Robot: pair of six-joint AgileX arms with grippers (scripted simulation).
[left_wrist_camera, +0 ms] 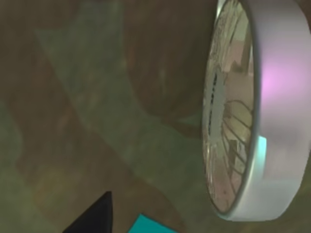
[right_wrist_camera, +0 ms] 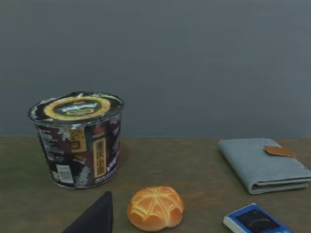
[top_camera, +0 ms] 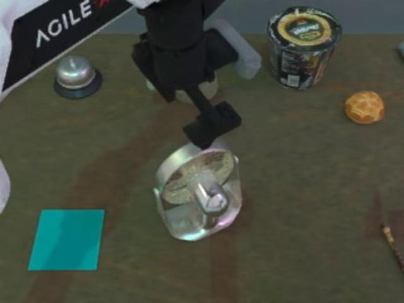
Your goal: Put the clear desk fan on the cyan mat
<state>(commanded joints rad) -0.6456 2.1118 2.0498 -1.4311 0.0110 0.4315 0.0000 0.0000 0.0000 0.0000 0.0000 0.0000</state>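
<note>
The clear desk fan [top_camera: 199, 192] stands near the table's middle, its silvery hub facing up and forward. My left gripper [top_camera: 211, 129] hangs open just behind the fan's upper rim, not closed on it. In the left wrist view the fan's ring [left_wrist_camera: 272, 111] fills one side, one dark fingertip [left_wrist_camera: 95, 216] shows apart from it, and a corner of the cyan mat [left_wrist_camera: 146, 225] peeks in. The cyan mat [top_camera: 67, 239] lies flat at the front left, bare. My right arm is out of the top view; one dark fingertip [right_wrist_camera: 99, 213] of it shows, holding nothing.
A silver bell [top_camera: 76, 74] sits at the back left and a noodle cup [top_camera: 303, 45] at the back right. A bread roll [top_camera: 364, 106] lies right of the fan, a pencil [top_camera: 394, 243] at the right edge. A grey wallet [right_wrist_camera: 262, 165] and a blue item [right_wrist_camera: 255, 221] lie near the roll.
</note>
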